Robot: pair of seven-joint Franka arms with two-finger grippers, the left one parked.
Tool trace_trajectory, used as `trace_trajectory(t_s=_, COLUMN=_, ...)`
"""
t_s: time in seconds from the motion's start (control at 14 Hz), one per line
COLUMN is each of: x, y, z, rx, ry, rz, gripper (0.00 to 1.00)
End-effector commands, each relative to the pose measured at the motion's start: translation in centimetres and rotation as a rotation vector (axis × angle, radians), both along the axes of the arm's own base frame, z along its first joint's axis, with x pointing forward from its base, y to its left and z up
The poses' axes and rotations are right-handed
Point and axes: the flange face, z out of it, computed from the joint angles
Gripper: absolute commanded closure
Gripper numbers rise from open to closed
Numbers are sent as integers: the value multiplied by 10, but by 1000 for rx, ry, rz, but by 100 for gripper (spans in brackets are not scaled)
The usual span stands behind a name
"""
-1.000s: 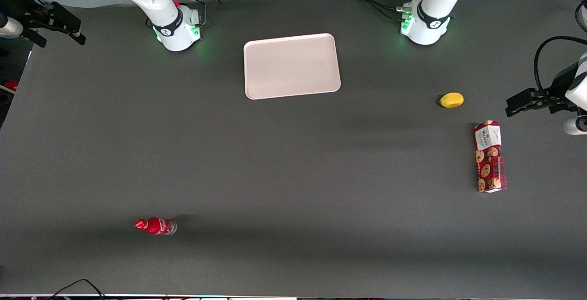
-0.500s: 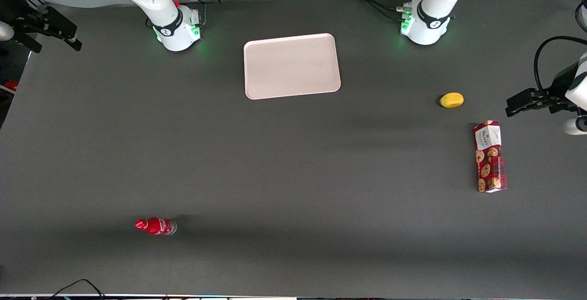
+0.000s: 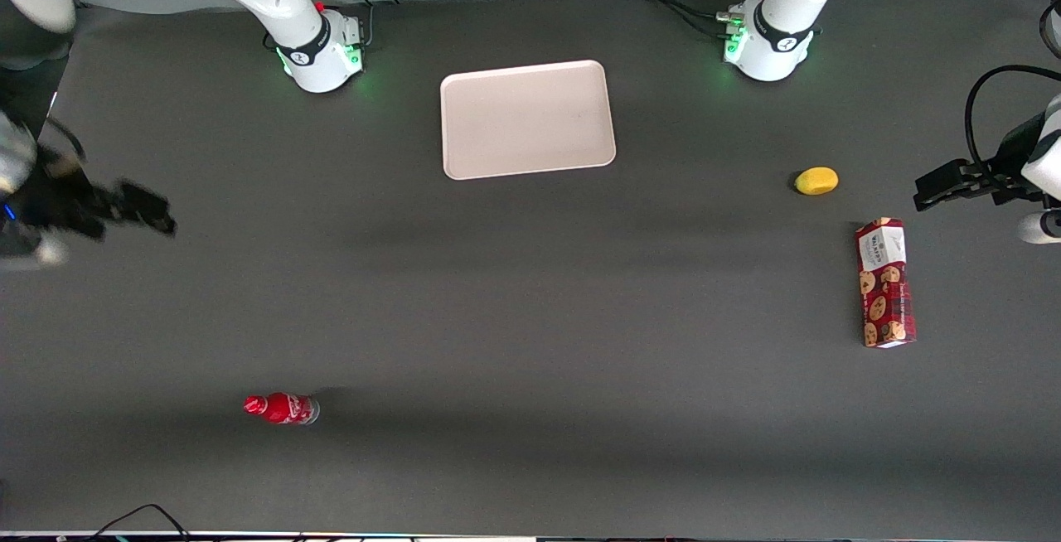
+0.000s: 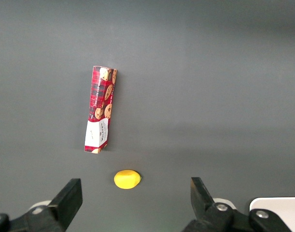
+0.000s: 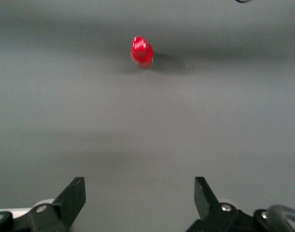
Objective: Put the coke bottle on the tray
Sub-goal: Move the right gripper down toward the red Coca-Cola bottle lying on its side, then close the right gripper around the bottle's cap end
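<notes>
The coke bottle point(image 3: 281, 408), small and red with a red cap, lies on the dark table near the front camera, toward the working arm's end. It also shows in the right wrist view point(image 5: 141, 51), well ahead of the fingers. The pale pinkish-white tray point(image 3: 527, 119) lies flat between the two arm bases, farther from the front camera. My gripper point(image 3: 153, 215) hovers open and empty above the table at the working arm's end, farther from the front camera than the bottle. Its fingertips point(image 5: 75, 189) stand wide apart over bare table.
A red cookie box point(image 3: 885, 283) and a yellow lemon-like fruit point(image 3: 816, 181) lie toward the parked arm's end; both also show in the left wrist view, the box point(image 4: 100, 108) and the fruit point(image 4: 127, 179). Cables lie at the table's front edge point(image 3: 137, 517).
My gripper has swung from the table's corner near its arm's base toward the front camera, coming nearer to the bottle. The bottle, tray, box and fruit have not moved.
</notes>
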Motion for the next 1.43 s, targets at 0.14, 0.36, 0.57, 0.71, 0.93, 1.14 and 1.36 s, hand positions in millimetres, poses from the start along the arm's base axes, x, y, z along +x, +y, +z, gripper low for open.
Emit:
trace_trajectory(t_s=0.14, x=79, y=8, z=-102, rx=-52, ry=-113, rz=49, gripper=0)
trace_trajectory(t_s=0.36, x=105, y=16, z=-166, rx=-66, ry=-176, rz=72, gripper=0)
trace_trajectory(t_s=0.57, x=117, y=19, z=-201, rx=-59, ry=-227, rz=78, gripper=0)
trace_trajectory(t_s=0.71, x=118, y=20, z=-209, rx=-58, ry=-223, rz=78, gripper=0)
trace_trajectory(t_s=0.93, x=121, y=18, z=-208, rx=-55, ry=-260, rz=78, gripper=20)
trace_trajectory(t_s=1.14, x=121, y=19, z=-208, rx=-54, ry=-265, rz=79, gripper=55)
trace_trajectory(t_s=1.36, x=121, y=21, z=-214, rx=-45, ry=-257, rz=71, gripper=55)
